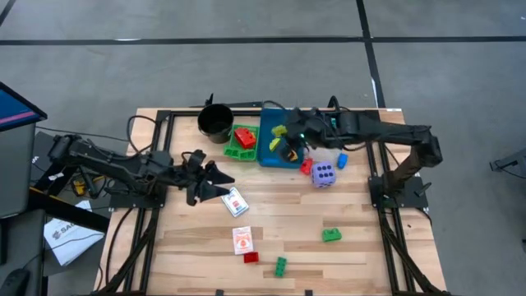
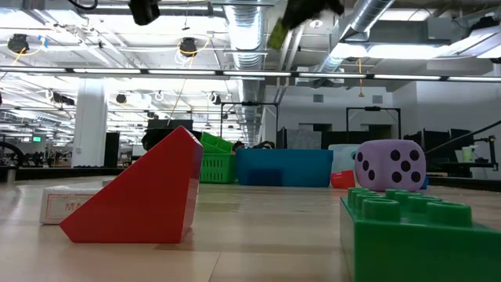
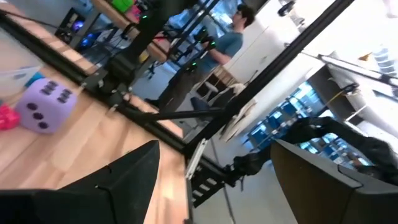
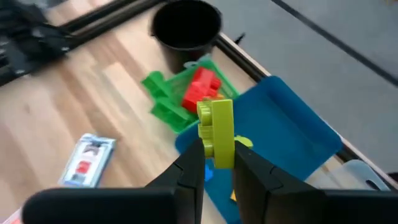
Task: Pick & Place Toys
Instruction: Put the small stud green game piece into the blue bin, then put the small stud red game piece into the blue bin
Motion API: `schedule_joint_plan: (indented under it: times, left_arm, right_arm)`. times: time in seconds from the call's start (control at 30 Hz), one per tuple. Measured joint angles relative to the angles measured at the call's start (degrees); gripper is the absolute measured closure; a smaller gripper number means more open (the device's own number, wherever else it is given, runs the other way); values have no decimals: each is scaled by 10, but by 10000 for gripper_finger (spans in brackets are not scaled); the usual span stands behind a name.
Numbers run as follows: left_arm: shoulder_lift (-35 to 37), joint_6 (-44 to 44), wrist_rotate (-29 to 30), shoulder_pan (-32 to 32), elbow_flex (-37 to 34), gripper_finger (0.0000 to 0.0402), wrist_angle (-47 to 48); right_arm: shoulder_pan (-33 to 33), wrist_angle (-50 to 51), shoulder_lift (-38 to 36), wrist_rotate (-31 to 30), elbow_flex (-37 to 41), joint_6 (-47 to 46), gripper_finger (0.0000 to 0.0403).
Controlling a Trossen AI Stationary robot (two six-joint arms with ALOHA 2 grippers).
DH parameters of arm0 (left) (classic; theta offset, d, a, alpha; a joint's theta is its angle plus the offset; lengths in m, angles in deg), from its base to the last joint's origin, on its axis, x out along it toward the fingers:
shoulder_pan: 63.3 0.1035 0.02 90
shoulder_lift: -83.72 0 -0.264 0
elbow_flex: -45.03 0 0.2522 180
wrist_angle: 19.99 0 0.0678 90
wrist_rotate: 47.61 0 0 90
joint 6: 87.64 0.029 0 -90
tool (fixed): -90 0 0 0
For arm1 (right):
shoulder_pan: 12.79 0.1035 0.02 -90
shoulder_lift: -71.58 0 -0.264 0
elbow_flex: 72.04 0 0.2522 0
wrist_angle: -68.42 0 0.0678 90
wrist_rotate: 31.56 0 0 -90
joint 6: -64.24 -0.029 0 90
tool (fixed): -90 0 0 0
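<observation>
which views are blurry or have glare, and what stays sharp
Low view: bright ceiling lights glare, the near green brick looks soft, the purple die sharper. Left wrist view: tilted and smeared in part. Right wrist view: the yellow brick in the right end effector is crisp, the table edges blurred. High view: evenly lit.

Two matte black jointed arms, black cables along the links. Right gripper (image 4: 214,168): flat tapered black fingers. Left gripper (image 3: 211,180): broad angular black fingers.

Black cup (image 1: 215,121) beside green tray (image 1: 240,145), then blue tray (image 1: 267,131).
</observation>
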Motion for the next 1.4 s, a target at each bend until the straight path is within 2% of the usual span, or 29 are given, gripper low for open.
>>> schedule_joint_plan:
  times: [0.3, 0.5, 0.8, 0.9, 1.23, 1.4]
  left_arm:
    - [0, -1, -1, -12, 0, 101, -60]
    - [0, -50, -1, -12, 0, 101, -89]
    - [0, -64, -1, -12, 0, 101, -88]
    - [0, -64, -1, -12, 0, 101, -88]
    - [0, -64, -1, -12, 0, 101, -87]
    - [0, -62, -1, -12, 0, 101, -87]
  right_arm:
    - [-91, -113, 1, 132, 145, -6, 347]
    - [-113, -136, 1, 147, 205, -44, 347]
    - [-120, -150, 0, 147, 223, -49, 338]
    - [-119, -166, 0, 147, 229, -60, 311]
    - [-113, -167, 0, 147, 230, -84, 166]
    - [-82, -167, -1, 167, 230, -85, 147]
